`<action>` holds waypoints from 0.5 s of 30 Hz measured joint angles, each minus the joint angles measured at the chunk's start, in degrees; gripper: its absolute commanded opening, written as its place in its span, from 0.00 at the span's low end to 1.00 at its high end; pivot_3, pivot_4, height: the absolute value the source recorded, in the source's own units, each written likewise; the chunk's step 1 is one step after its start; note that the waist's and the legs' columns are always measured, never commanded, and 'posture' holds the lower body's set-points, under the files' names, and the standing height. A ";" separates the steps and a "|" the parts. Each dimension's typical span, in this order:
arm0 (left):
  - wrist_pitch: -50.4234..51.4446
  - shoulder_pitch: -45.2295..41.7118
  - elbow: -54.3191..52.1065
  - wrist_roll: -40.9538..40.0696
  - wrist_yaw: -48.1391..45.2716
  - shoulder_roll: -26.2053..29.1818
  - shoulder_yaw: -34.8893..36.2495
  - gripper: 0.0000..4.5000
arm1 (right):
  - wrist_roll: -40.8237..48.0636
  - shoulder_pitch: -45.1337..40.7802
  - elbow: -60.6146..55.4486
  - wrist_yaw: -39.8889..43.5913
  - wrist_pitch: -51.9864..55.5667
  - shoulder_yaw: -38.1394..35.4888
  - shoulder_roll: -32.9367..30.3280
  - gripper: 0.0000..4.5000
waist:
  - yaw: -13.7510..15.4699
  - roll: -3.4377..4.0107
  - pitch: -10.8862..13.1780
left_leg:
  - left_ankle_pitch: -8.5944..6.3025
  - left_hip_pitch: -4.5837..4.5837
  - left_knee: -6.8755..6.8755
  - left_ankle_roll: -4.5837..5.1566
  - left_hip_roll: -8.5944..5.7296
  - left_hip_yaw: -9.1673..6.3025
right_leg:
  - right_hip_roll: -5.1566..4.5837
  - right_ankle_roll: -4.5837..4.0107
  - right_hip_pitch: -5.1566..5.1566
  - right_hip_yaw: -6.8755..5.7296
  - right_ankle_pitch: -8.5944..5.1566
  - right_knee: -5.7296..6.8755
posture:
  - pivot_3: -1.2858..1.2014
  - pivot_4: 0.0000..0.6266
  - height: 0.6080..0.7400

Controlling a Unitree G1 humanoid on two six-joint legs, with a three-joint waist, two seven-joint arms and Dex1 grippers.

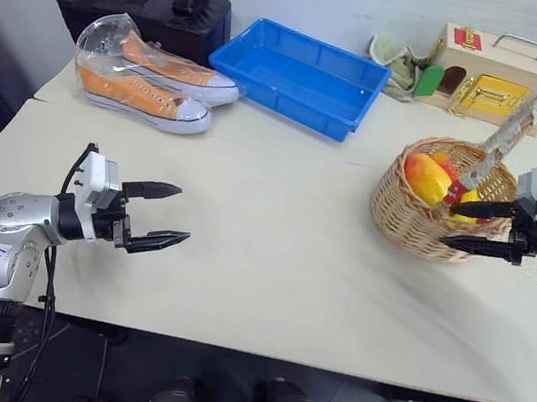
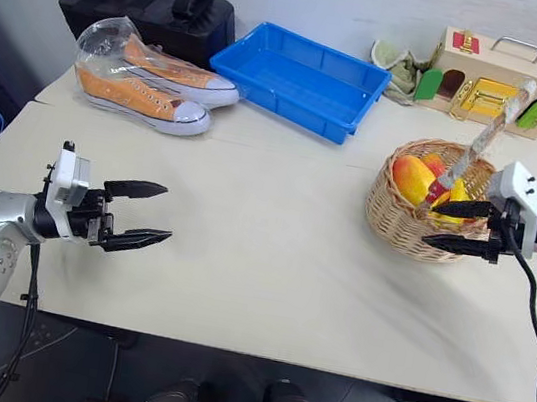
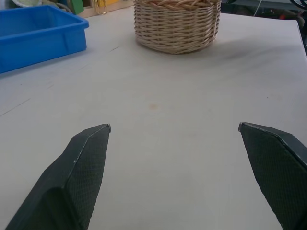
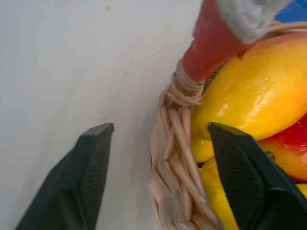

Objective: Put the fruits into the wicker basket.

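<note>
open right gripper (image 1: 462, 225) astride wicker basket (image 1: 418, 218) rim by fruits (image 1: 427, 177); left gripper (image 1: 167, 214) open; blue tray (image 1: 297, 76), sneakers (image 1: 150, 82) behind

Fruits (image 1: 428, 178) in wicker basket (image 1: 417, 221)

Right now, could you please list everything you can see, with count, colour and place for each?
wicker basket: one, tan, handle wrapped whitish with red ends, right side of the table.
fruits: at least two, yellow blending to red-orange, inside the basket; more yellow shows beneath, kind unclear.
blue tray: one, blue, back centre of the table.
sneakers: two, orange with white soles, back left, with clear plastic over them.
black bag: one, black, behind the sneakers.
wooden latch box: one, pale wood with coloured doors, back right.
cloth: one, greenish, beside the box.
table: one, light wood.
left pincer: black, open, over the table's left side.
right pincer: black, open, straddling the basket's rim.
</note>
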 measured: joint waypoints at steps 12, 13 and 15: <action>-0.11 0.98 1.21 0.21 -0.98 2.55 0.90 1.00 | 9.74 32.16 -27.78 -2.52 5.55 -25.61 -3.65 0.99 | -0.10 0.02 0.00 | -0.01 0.02 0.05 0.02 0.01 0.01 | 0.03 0.06 0.16 0.06 -0.02 -0.18 | 0.52 0.24 1.00; -0.34 1.43 1.19 0.26 -1.18 3.05 1.21 1.00 | 11.43 35.50 -33.31 -3.95 7.38 -27.63 -2.18 0.99 | -0.25 0.00 -0.01 | 0.00 0.05 0.03 0.01 0.02 0.01 | 0.03 0.06 0.19 0.06 -0.03 -0.15 | 0.52 0.24 1.00; -1.02 2.72 1.13 0.55 -1.26 3.87 1.39 1.00 | 13.59 39.68 -41.93 -6.90 9.65 -28.78 1.72 0.99 | -0.40 0.00 -0.01 | -0.01 0.08 0.03 -0.01 0.03 0.01 | 0.04 0.07 0.20 0.05 -0.02 -0.10 | 0.52 0.24 1.00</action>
